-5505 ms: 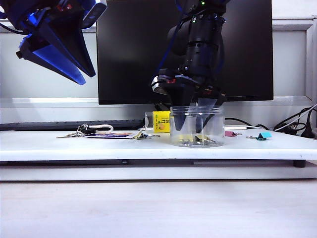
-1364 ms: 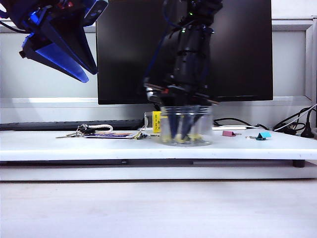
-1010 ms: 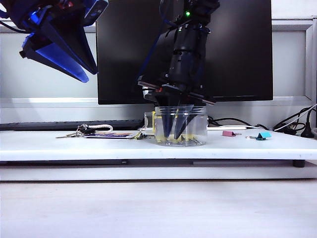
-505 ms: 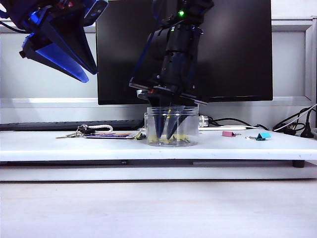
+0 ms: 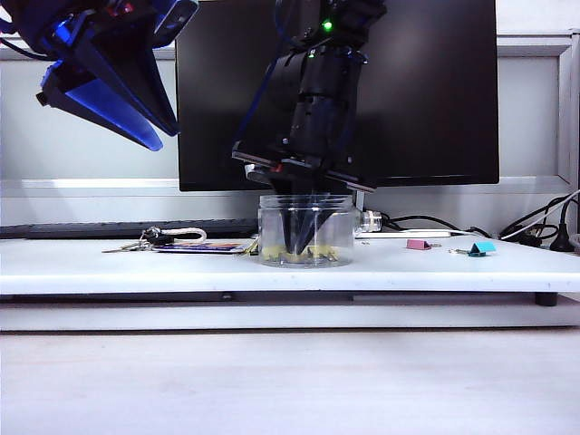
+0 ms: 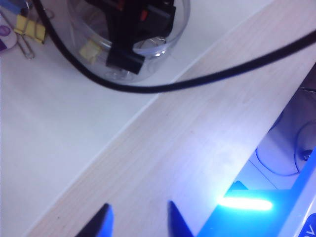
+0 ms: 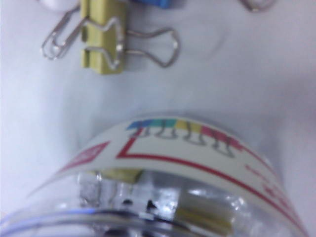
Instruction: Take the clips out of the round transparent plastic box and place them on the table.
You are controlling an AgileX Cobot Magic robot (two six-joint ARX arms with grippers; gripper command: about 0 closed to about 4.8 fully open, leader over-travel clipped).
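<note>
Right gripper down inside the clear box, left gripper raised to the side

The left gripper (image 5: 136, 113) hung high above the white counter (image 5: 181, 270), its blue fingers (image 6: 103, 223) parted and empty. Below and to its right, the right gripper (image 5: 299, 243) reached into the round transparent plastic box (image 5: 306, 231) among small yellow clips (image 5: 317, 256); whether it gripped one could not be told. A yellow clip (image 7: 101, 37) lay on the counter just beyond the box.

Exterior view: low, level, facing the long white table (image 5: 109, 267) front-on. Left wrist view: high, looking down. Right wrist view: very close. All share the round transparent plastic box (image 5: 305, 237) (image 6: 163, 47) (image 7: 163, 197).
</note>
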